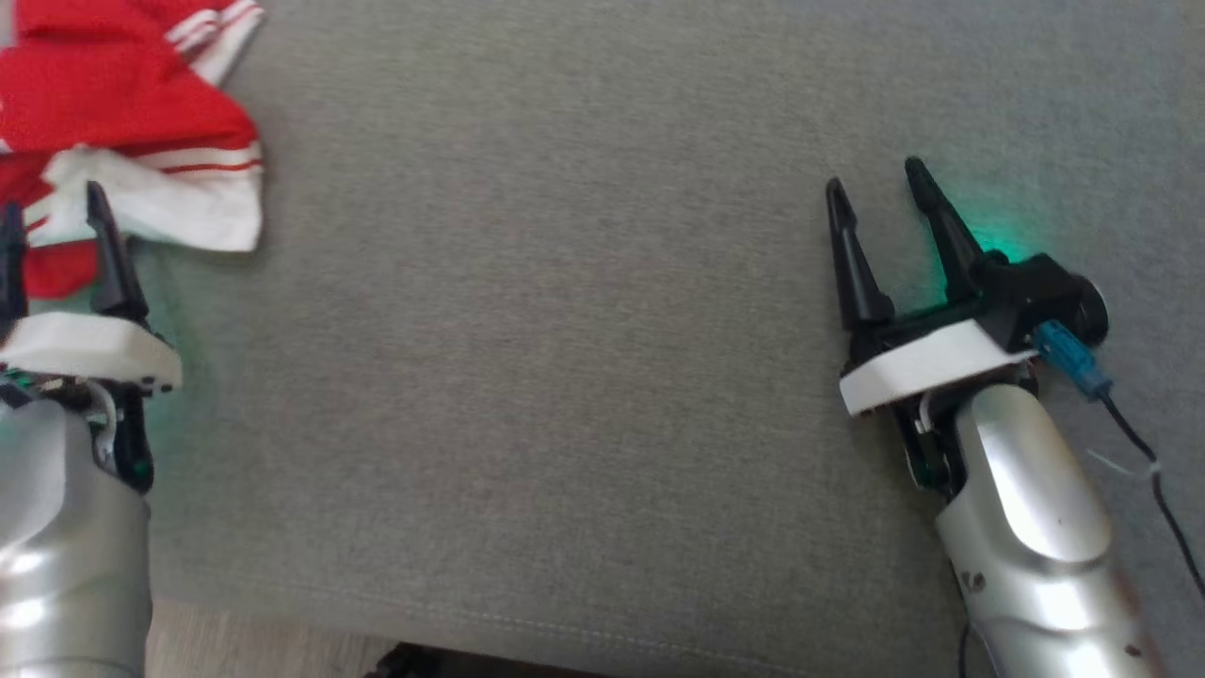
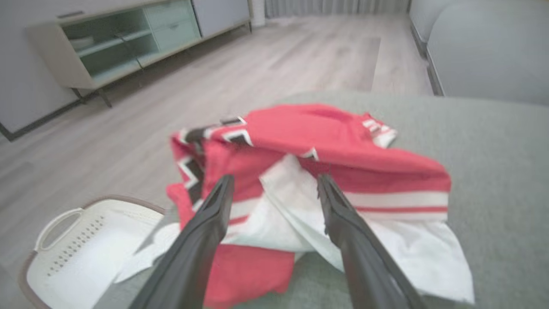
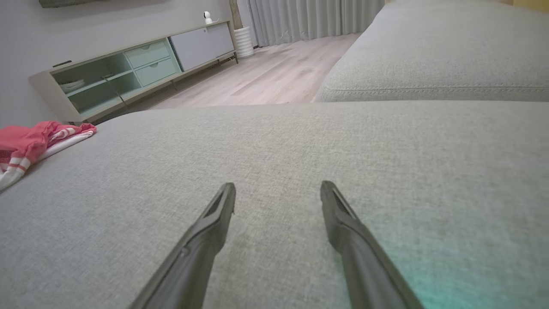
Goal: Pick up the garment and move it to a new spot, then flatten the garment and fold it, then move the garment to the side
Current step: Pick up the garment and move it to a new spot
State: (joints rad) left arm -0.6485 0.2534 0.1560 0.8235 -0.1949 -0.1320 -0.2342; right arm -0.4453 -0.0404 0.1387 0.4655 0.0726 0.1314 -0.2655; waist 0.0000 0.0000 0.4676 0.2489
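Note:
The garment (image 1: 122, 113), a red jersey with white red-striped trim, lies crumpled at the far left of the grey cushion (image 1: 565, 377). In the left wrist view the garment (image 2: 326, 146) shows black white-outlined lettering on its far folds. My left gripper (image 1: 55, 217) is open, its tips just at the garment's near edge; in the left wrist view my left gripper (image 2: 274, 182) frames the white trim with nothing between the fingers. My right gripper (image 1: 875, 184) is open over bare cushion at the right, far from the garment (image 3: 30, 143). My right gripper (image 3: 278, 189) holds nothing.
A white perforated basket (image 2: 73, 253) stands on the wooden floor beside the cushion's left edge. A low cabinet (image 3: 128, 68) stands against the far wall. Another sofa cushion (image 3: 429, 51) rises beyond the right side. The cushion's front edge (image 1: 471, 612) runs near the robot.

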